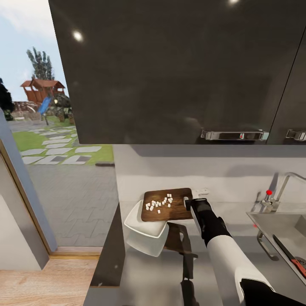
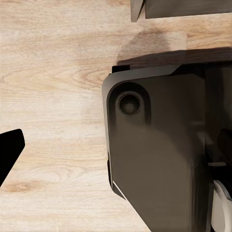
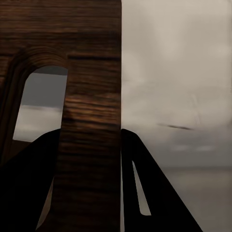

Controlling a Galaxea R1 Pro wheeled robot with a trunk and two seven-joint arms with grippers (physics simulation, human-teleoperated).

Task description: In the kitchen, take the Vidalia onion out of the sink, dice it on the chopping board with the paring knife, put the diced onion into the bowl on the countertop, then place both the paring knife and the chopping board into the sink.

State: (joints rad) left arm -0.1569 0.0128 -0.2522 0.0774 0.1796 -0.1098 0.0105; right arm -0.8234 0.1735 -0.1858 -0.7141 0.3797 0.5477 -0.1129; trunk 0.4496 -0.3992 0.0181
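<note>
the right claw, clamped on the board's handle end, is holding it over the bowl beside it, next likely needing a tilt so the onion dice slide in.

- Chopping board held above the countertop, diced onion on it.
- Bowl below the board's left end.
- Sink far right.
</note>
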